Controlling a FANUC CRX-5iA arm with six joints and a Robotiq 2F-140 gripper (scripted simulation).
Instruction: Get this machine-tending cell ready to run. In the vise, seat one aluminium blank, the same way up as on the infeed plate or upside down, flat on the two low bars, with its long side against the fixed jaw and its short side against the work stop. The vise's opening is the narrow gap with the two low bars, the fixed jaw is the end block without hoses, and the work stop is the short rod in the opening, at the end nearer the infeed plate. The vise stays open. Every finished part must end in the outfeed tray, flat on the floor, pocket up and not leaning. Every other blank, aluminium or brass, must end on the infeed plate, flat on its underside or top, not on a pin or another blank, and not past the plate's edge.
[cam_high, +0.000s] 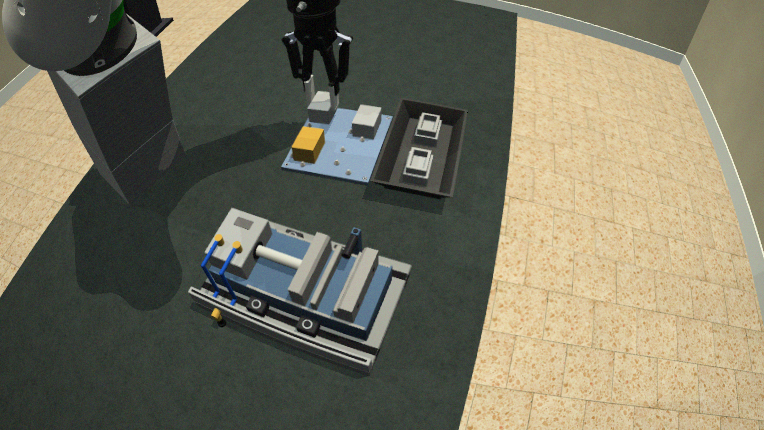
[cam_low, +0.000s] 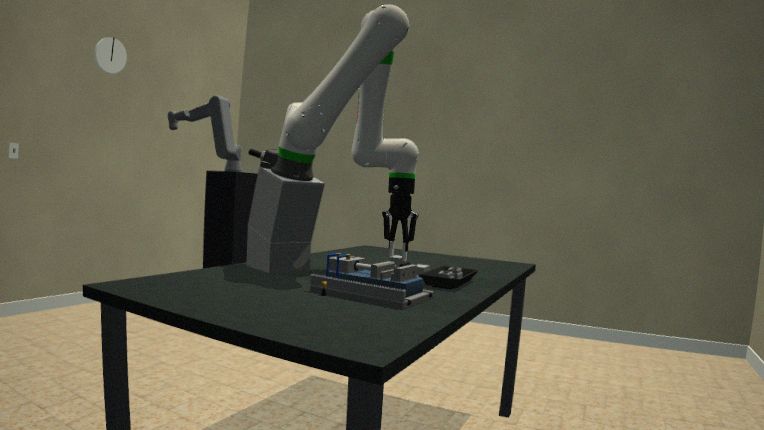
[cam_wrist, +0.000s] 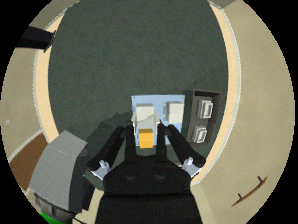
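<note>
My gripper (cam_high: 321, 91) is shut on an aluminium blank (cam_high: 320, 106) at the far left corner of the blue infeed plate (cam_high: 336, 145); I cannot tell whether the blank rests on the plate or is just off it. The blank also shows between the fingers in the wrist view (cam_wrist: 144, 120). A second aluminium blank (cam_high: 366, 120) and a brass blank (cam_high: 307, 143) sit on the plate. Two finished parts (cam_high: 428, 125) (cam_high: 418, 163) lie pocket up in the dark outfeed tray (cam_high: 420, 147). The vise (cam_high: 304, 280) is open, its gap with the two low bars (cam_high: 336, 273) empty, the work stop (cam_high: 351, 243) at its far end.
The robot's grey pedestal (cam_high: 114, 109) stands at the left of the dark mat. Blue hoses (cam_high: 219, 269) run from the vise's left end block. The tray stands just off the plate's right side. A second small arm (cam_low: 213, 125) stands behind the pedestal.
</note>
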